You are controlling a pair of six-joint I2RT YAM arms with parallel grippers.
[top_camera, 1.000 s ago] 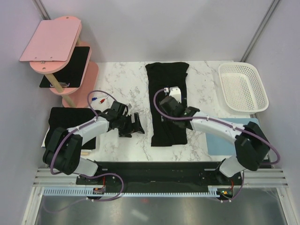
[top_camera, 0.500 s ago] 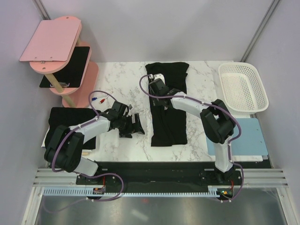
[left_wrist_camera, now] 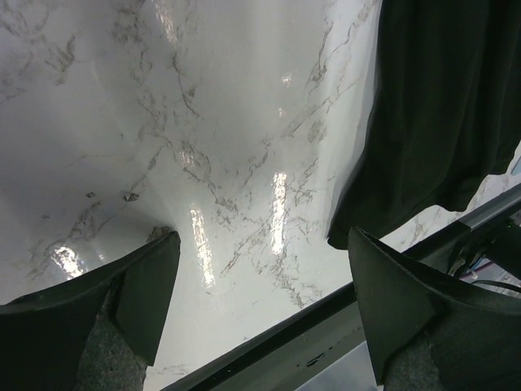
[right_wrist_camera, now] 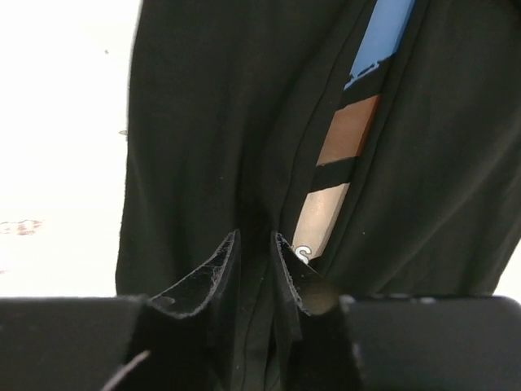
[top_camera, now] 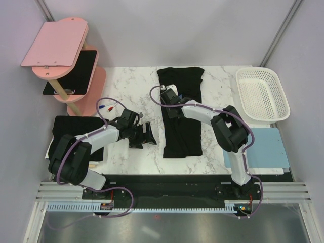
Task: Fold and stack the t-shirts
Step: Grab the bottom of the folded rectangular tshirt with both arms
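A black t-shirt (top_camera: 183, 132), folded into a long strip, lies in the middle of the marble table (top_camera: 131, 88). My right gripper (top_camera: 170, 97) sits about midway along its length. In the right wrist view this gripper (right_wrist_camera: 254, 238) is shut on a ridge of the t-shirt (right_wrist_camera: 203, 122), beside blue, brown and tan print streaks (right_wrist_camera: 348, 130). A second, folded black t-shirt (top_camera: 73, 132) lies at the near left. My left gripper (top_camera: 147, 134) hovers open between the two; its wrist view shows the gripper (left_wrist_camera: 264, 240) over bare marble, the strip's corner (left_wrist_camera: 440, 106) to its right.
A white basket (top_camera: 263, 93) stands at the far right, with a light blue mat (top_camera: 266, 147) in front of it. A pink shelf stand (top_camera: 55, 43) holding a black board (top_camera: 76, 71) occupies the far left. Two small pens (top_camera: 105, 107) lie near its foot.
My right arm swung a little to the left and down onto the strip and its jaws closed on the fabric. The left arm barely moved.
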